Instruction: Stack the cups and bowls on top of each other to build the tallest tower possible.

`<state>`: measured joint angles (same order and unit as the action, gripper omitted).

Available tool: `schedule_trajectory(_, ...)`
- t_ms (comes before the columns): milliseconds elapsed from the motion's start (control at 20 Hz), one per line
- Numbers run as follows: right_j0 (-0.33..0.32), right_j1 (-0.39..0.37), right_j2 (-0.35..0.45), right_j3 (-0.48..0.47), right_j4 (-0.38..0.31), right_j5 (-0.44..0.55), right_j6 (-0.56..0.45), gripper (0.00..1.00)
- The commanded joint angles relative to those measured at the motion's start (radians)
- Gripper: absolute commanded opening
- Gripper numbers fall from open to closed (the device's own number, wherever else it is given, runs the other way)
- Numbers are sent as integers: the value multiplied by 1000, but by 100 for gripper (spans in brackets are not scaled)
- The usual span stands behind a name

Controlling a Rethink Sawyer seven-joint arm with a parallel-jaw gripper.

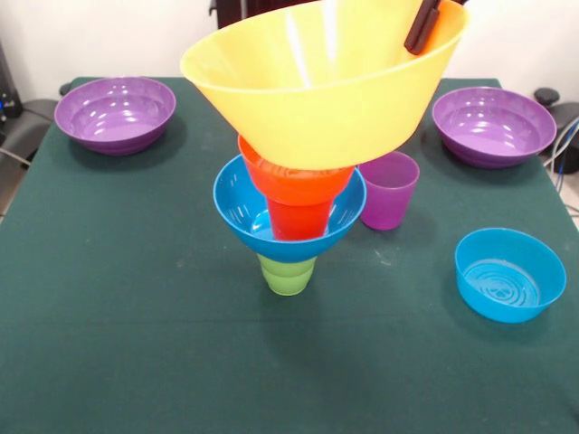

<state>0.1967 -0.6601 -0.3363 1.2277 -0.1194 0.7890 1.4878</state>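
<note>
The tower stands mid-table: a green cup at the bottom, a medium blue bowl on it, an orange cup inside that, and a small orange bowl above. A large yellow-orange bowl sits tilted on top, its base hiding the orange bowl's mouth. My gripper comes in from the top edge and is shut on the yellow bowl's far right rim, with one dark finger inside the bowl. A purple cup stands upright just right of the tower.
A wide purple bowl sits at the far left corner and another purple bowl at the far right. A small shallow blue bowl lies to the right, nearer the front. The green cloth covers the table.
</note>
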Motion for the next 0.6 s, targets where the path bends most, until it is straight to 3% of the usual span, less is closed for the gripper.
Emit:
schedule_trajectory(50,-13,22,107,49,-5,42,64,0)
schedule_trajectory(600,15,44,60,-9,-55,159,30,0)
